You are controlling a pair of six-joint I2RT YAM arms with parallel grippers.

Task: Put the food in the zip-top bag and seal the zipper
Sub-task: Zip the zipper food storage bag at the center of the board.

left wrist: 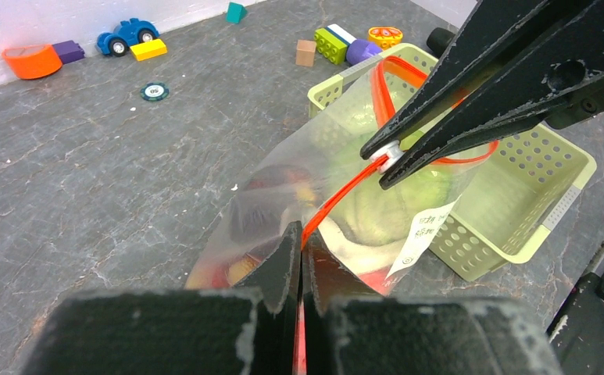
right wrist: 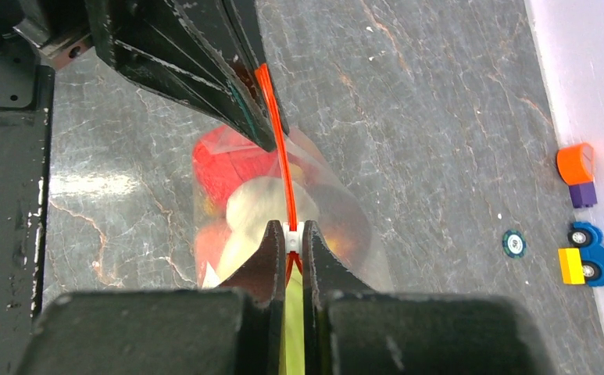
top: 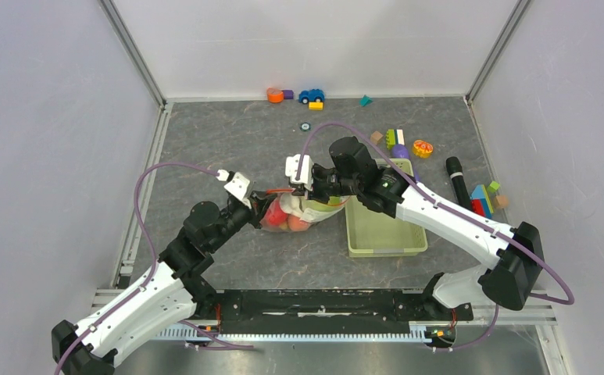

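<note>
The zip-top bag [left wrist: 283,176] lies at mid-bench, just beside the left wall of the pale green basket [left wrist: 548,156], with its mouth edge raised between the two hands. The left hand [left wrist: 299,234] is fully closed, its jaws pinching the near end of the zipper [right wrist: 280,168]. The right hand [right wrist: 288,232] is fully closed, its fingertips clamped on the white slider tab [left wrist: 386,156]. Between the two grips the red-orange strip runs as one taut, straight line. Past the slider tab, on the basket side, the strip parts into an open loop that overlaps the basket rim in the left wrist view. The food [right wrist: 224,160] sits inside the bag below the strip: red and pale rounded pieces nearer the left hand, a green mass nearer the right. Bare grey bench [left wrist: 126,172] extends to the left of the bag and beyond it. The toy car [left wrist: 126,33] and the loose blocks [left wrist: 331,45] lie near the far edge, well apart from both hands.
</note>
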